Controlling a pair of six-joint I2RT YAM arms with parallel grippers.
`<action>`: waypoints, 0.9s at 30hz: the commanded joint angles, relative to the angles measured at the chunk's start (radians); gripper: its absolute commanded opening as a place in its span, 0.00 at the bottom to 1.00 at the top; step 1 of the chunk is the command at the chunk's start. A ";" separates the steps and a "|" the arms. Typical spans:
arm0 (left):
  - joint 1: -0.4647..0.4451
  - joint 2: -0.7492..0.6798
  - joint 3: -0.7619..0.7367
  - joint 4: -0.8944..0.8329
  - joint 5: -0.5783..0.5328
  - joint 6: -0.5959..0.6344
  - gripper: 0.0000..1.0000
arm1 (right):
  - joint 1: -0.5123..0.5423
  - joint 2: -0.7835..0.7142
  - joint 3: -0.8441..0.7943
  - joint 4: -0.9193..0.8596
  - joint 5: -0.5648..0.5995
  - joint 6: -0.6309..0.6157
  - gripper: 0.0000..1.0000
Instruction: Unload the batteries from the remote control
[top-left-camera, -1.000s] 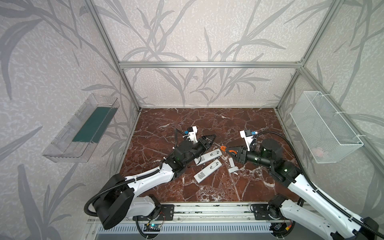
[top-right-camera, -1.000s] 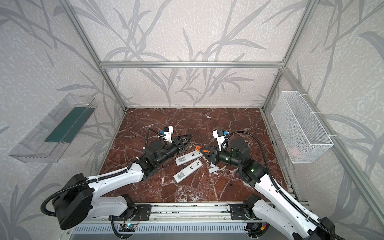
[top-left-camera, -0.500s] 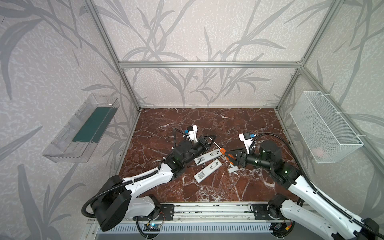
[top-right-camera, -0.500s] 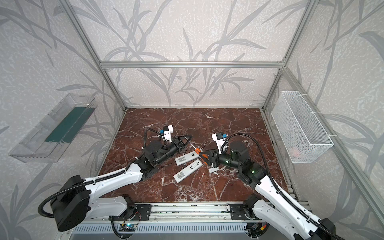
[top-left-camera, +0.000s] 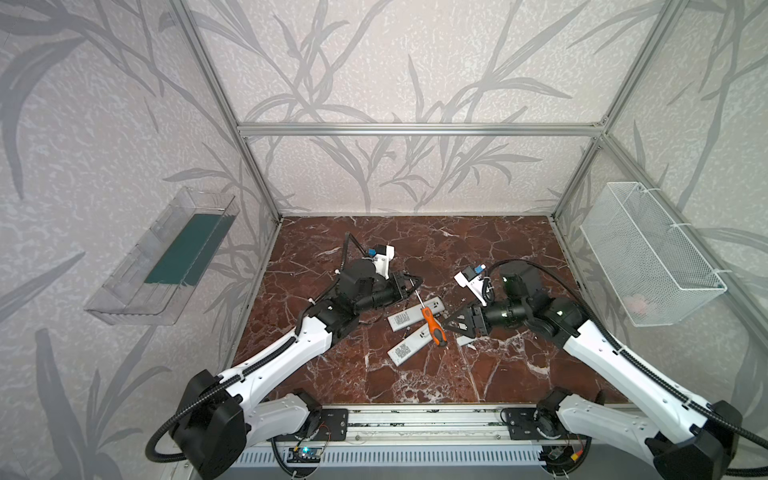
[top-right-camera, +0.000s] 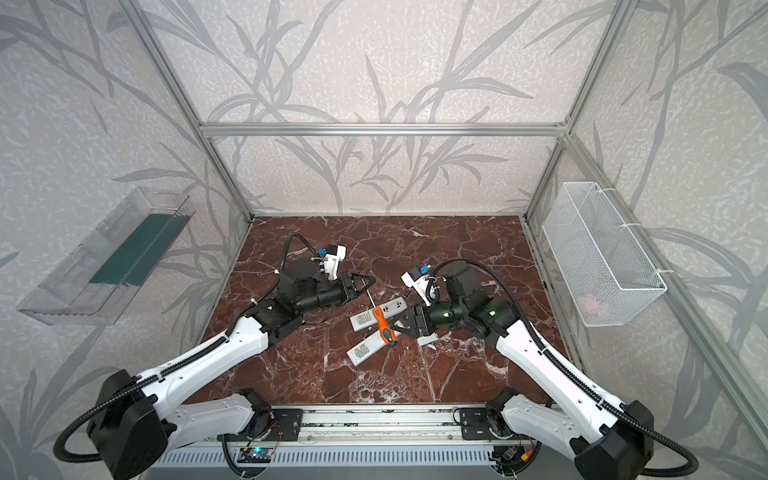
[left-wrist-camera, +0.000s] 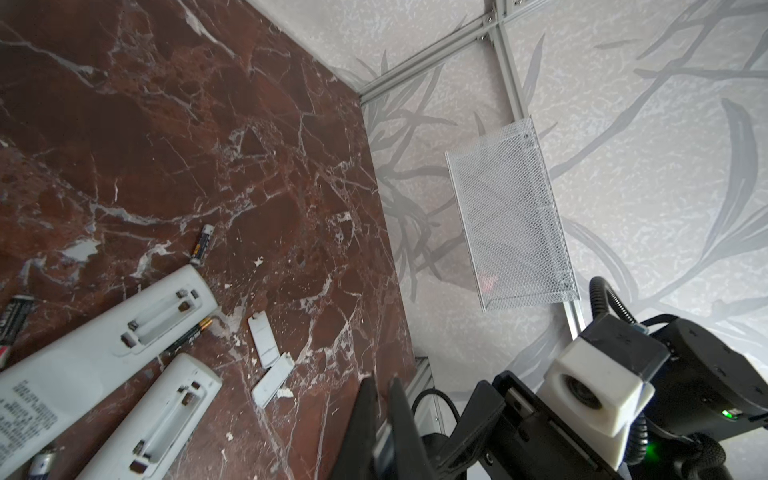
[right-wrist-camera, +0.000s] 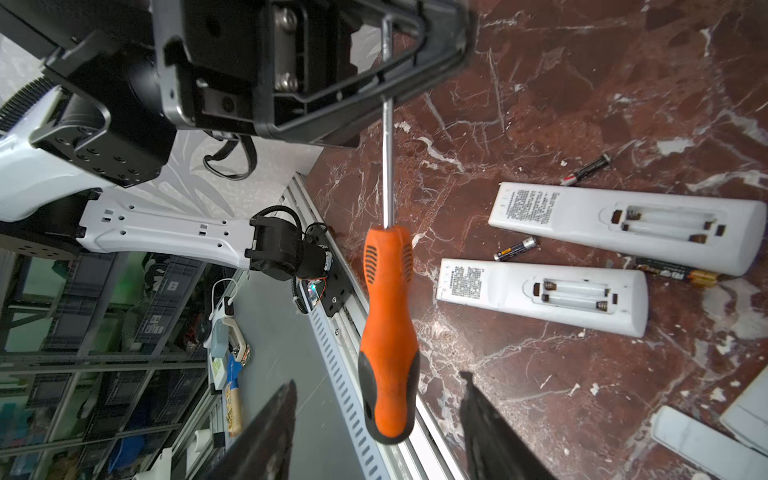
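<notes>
Two white remotes (right-wrist-camera: 540, 295) (right-wrist-camera: 623, 224) lie back-up on the marble floor, both battery bays empty. Loose batteries (right-wrist-camera: 515, 248) (right-wrist-camera: 586, 168) lie around them, one (right-wrist-camera: 673, 272) between the two. My left gripper (top-left-camera: 415, 286) is shut on the metal shaft of the orange-handled screwdriver (right-wrist-camera: 388, 332), which slopes down over the remotes (top-left-camera: 415, 313). My right gripper (right-wrist-camera: 378, 378) is open, its fingers (right-wrist-camera: 270, 432) standing apart on either side of the handle's end without touching it. In the left wrist view my left gripper (left-wrist-camera: 382, 415) shows its fingers pressed together.
Two white cover pieces (left-wrist-camera: 264, 338) (left-wrist-camera: 272, 380) lie beside the remotes. A white mesh basket (top-left-camera: 648, 257) hangs on the right wall and a clear tray (top-left-camera: 166, 257) on the left wall. An aluminium rail (top-left-camera: 415, 424) runs along the floor's front edge.
My left gripper has shut on the screwdriver's shaft. My right gripper has opened and let go of the orange handle, drawing back a little.
</notes>
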 joint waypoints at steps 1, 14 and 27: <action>0.003 -0.013 0.034 -0.024 0.068 0.024 0.00 | 0.038 0.009 -0.004 0.015 -0.054 -0.004 0.67; 0.014 -0.008 0.037 0.003 0.099 0.005 0.00 | 0.149 0.089 -0.045 0.097 -0.018 0.031 0.75; 0.028 -0.032 0.025 -0.024 0.093 0.019 0.00 | 0.181 0.158 -0.021 0.093 -0.002 0.023 0.23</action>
